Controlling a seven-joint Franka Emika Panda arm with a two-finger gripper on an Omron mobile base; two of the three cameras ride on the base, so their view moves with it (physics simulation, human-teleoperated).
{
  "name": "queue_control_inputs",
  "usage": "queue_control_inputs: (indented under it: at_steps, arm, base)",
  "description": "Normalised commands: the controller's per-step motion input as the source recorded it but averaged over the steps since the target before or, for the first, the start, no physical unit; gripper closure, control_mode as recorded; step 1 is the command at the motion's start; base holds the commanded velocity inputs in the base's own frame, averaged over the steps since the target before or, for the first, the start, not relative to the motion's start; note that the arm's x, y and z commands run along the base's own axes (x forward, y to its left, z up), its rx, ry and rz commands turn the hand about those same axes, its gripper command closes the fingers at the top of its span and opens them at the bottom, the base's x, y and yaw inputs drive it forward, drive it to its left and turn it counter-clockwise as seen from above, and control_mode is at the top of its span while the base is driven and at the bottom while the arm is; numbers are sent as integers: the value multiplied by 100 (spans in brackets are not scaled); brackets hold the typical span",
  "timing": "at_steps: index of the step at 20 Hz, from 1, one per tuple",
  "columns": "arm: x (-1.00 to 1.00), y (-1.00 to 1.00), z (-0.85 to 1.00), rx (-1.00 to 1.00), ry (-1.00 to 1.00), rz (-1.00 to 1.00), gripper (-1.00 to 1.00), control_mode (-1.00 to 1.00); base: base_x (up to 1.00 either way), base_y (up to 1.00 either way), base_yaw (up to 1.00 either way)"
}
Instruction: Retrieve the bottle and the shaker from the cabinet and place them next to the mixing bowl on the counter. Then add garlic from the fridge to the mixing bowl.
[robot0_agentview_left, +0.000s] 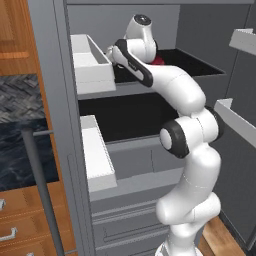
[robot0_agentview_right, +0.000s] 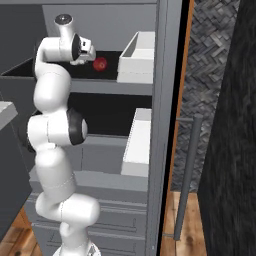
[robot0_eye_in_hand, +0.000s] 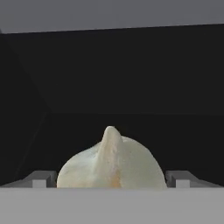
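Note:
In the hand view a pale garlic bulb (robot0_eye_in_hand: 111, 162) with a pointed tip sits right between my fingertips (robot0_eye_in_hand: 42, 179), which press against both of its sides. My gripper (robot0_eye_in_hand: 111, 179) is shut on the garlic, deep in the dark upper fridge shelf (robot0_eye_in_hand: 131, 127). From the right base view the hand (robot0_agentview_right: 86, 50) reaches into that shelf. The bottle, shaker and mixing bowl are out of view.
A red round fruit (robot0_agentview_right: 100, 64) lies on the same shelf, just right of my hand. White door bins (robot0_agentview_left: 92, 65) (robot0_agentview_left: 97, 155) hang on the open fridge door beside the arm. The door's grey handle bar (robot0_agentview_right: 187, 175) stands at the right. Drawers sit below.

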Motion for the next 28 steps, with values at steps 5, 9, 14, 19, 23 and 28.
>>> queue_control_inputs:
  at_steps: [5, 9, 14, 19, 23, 28]
  arm:
    - [0, 7, -13, 0, 8, 0, -100, -100]
    - [0, 4, -31, 0, 7, 0, -100, -100]
    - [2, 2, -13, 0, 3, 0, -100, -100]
    - [0, 0, -17, 0, 1, 0, -100, -100]
    - [0, 0, -28, 0, 0, 0, -100, -100]
    - [0, 0, -26, 0, 0, 0, -100, -100]
  base:
    - [0, 0, 0]
    - [0, 0, 0]
    - [0, 0, 0]
    - [0, 0, 0]
    - [0, 0, 0]
    - [0, 0, 0]
